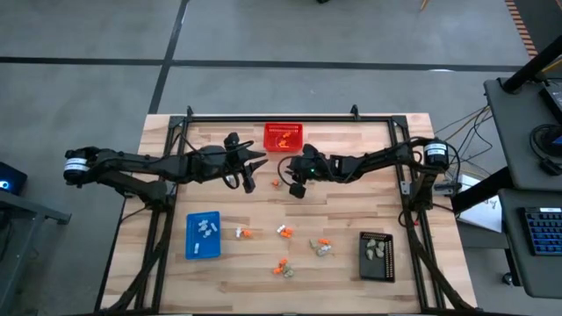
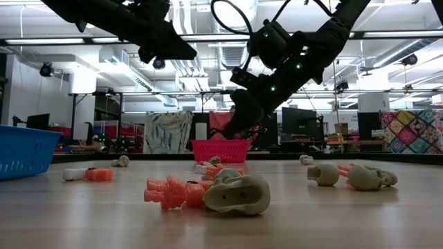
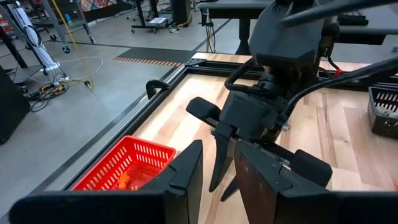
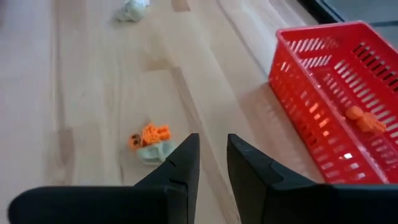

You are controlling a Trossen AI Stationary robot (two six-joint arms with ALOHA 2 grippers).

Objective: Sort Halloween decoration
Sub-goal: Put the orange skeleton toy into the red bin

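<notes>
Trinkets lie scattered in the lower middle of the high view: an orange and grey-beige cluster [image 1: 282,269] near the bottom edge, another pair [image 1: 321,247] to its right, and small orange-white pieces [image 1: 243,233] a little higher. At lower left the blue tray [image 1: 190,248] already holds white pieces [image 1: 207,228], and at lower right the black tray [image 1: 386,266] holds pale grey-beige ones [image 1: 376,250].

Higher in the frame, both arms meet near the centre. The right gripper [image 1: 297,188] hangs above the wood just below the red basket [image 1: 284,137]; its fingers [image 4: 180,165] stand a little apart with nothing between them. Just beyond them, in the right wrist view, lies a small orange piece on a pale one [image 4: 149,142], and an orange figure [image 4: 365,119] sits inside the basket. The left gripper [image 1: 249,182] is close beside, to the left, also slightly parted and holding nothing.

I judge the next move is a descent on that small pair. The risk is that two touching pieces of different colour are taken together and land in one container. Also the two grippers are very near, so a sideways move could knock one against the other.
</notes>
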